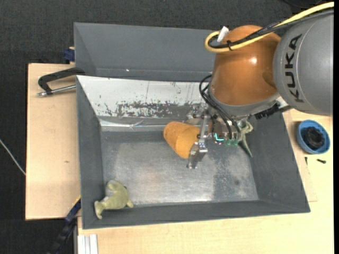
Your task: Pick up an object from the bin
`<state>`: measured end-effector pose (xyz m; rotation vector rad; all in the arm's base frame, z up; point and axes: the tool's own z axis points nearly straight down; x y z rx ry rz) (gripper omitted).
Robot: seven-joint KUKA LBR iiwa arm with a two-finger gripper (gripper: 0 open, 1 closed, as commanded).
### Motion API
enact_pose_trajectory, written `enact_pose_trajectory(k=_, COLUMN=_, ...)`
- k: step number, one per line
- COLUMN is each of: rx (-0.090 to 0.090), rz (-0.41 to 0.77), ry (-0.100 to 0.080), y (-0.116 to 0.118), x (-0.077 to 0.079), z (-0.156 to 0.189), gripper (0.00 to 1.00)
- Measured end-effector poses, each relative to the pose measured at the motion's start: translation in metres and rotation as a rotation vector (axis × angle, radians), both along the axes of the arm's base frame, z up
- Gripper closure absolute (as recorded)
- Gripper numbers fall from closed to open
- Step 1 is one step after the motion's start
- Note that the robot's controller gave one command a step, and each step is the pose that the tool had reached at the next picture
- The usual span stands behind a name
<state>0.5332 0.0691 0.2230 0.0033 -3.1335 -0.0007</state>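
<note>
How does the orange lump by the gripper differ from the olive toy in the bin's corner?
Colour: the orange lump is bright orange; the olive toy is dull yellow-green. Shape: the lump is smooth and rounded; the toy is an animal-like figure with limbs. Place: the lump sits mid-bin beside the gripper; the toy lies in the lower-left corner, apart from it. Both are in the bin.

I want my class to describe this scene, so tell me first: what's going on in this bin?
A robot arm reaches into the grey bin from the right. Its gripper is down near the middle of the floor, right beside a rounded orange thing. It is not clear that it holds that thing. A small yellow-green toy animal lies apart in the near left corner, untouched.
</note>
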Motion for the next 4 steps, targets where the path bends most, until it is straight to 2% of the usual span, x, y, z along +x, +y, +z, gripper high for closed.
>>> enact_pose_trajectory(k=1, rx=0.000, rz=0.131, ry=-0.002, y=-0.017, x=0.030, z=-0.100, gripper=0.00)
enact_pose_trajectory(k=2, rx=0.002, rz=0.360, ry=-0.019, y=-0.037, x=0.068, z=-0.150, gripper=0.00)
enact_pose_trajectory(k=3, rx=0.003, rz=0.359, ry=-0.022, y=-0.036, x=0.068, z=-0.149, gripper=1.00)
enact_pose_trajectory(k=4, rx=-0.002, rz=0.568, ry=-0.023, y=-0.068, x=0.053, z=0.021, gripper=1.00)
